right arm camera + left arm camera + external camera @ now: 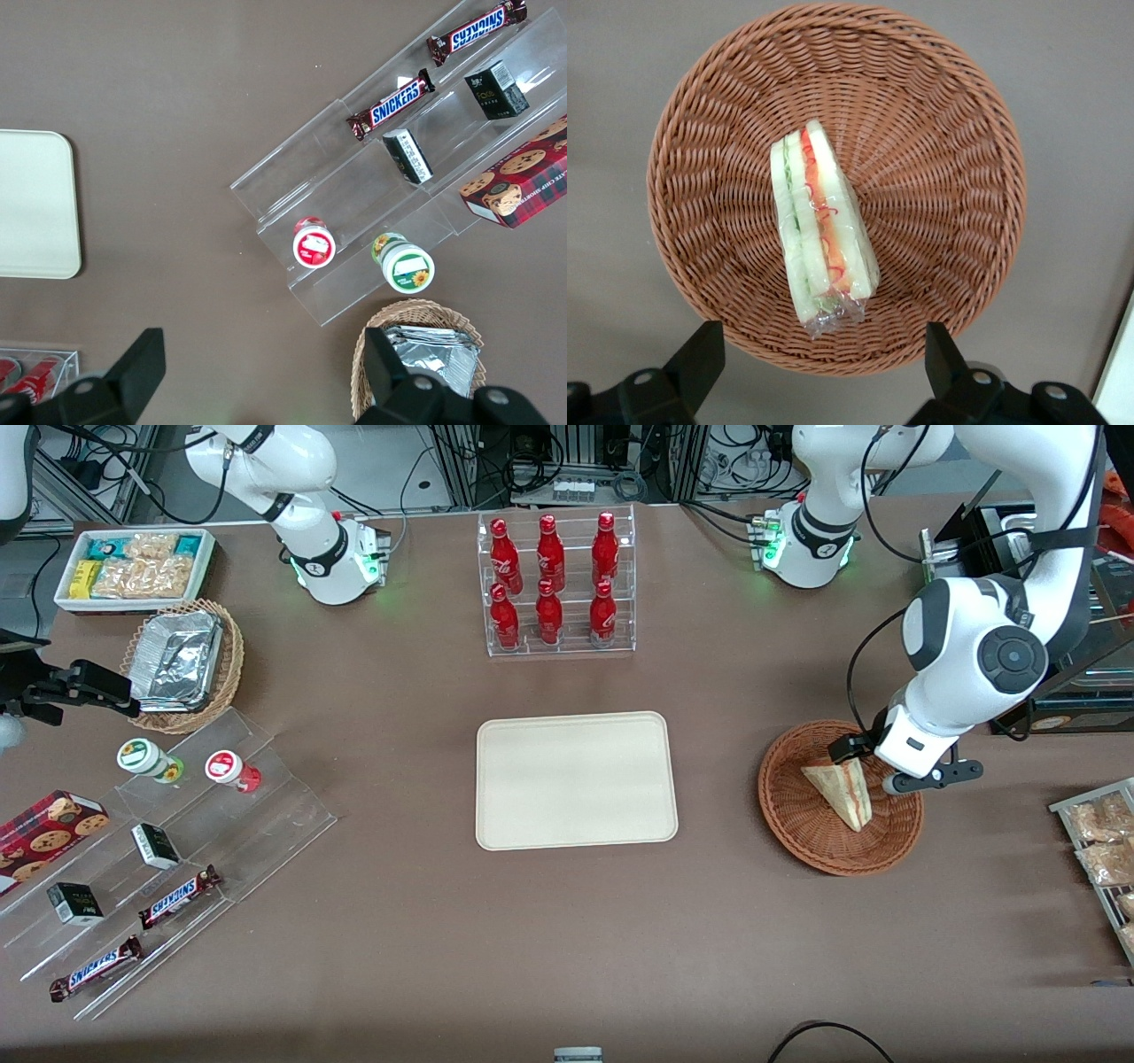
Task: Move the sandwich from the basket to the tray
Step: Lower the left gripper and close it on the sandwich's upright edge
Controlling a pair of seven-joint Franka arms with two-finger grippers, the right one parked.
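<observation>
Front view, your inventory: tray (576, 779) bare at mid-table (399, 957); basket (838, 798) toward the working arm's end, sandwich (840, 789) lying inside on its weave; tool (824, 359) hovering above the basket, fingers (698, 359) spread apart, gripping nothing.

A matte brown table (399, 957) fills the scene under even overhead light, with metal equipment racks (567, 460) and tangled black cables (726, 465) along its far edge.
</observation>
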